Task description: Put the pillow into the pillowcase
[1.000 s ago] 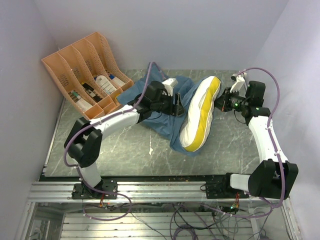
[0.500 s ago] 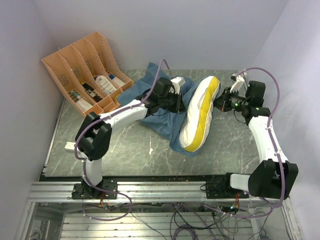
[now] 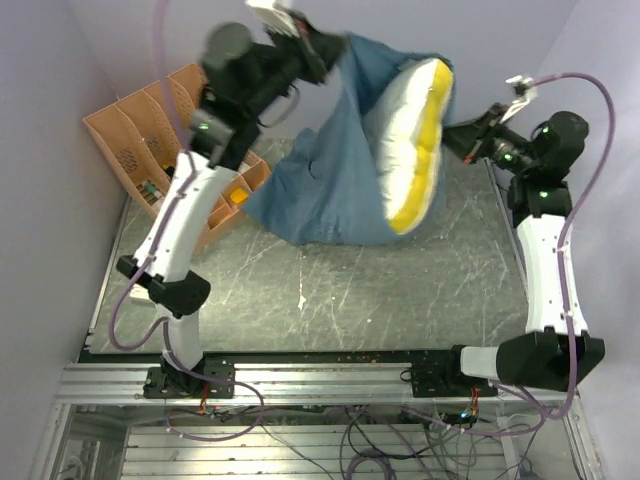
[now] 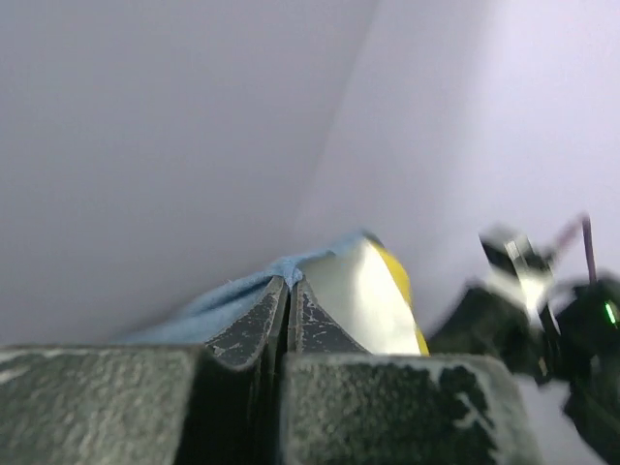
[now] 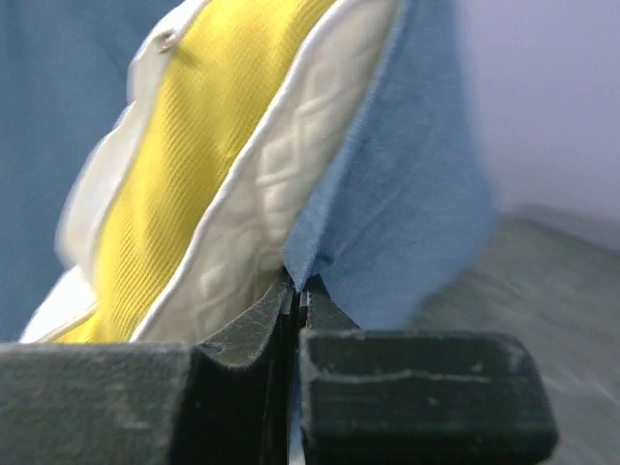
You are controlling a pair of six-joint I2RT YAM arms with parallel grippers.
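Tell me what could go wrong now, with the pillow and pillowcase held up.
1. The left end effector and right end effector each pinch only a thin edge of the pillowcase; the fabric may slip free.
2. The pillow is largely uncovered on its yellow side and might tip out.

Hanging pillowcase (image 3: 320,190) with pillow (image 3: 402,130) spans far middle, blocking left-to-right passage there; file rack (image 3: 130,140) crowds far left; near half of counter (image 3: 330,300) lies open.

pillow (image 3: 405,140) partly in pillowcase (image 3: 320,195), organizer (image 3: 130,135) at left
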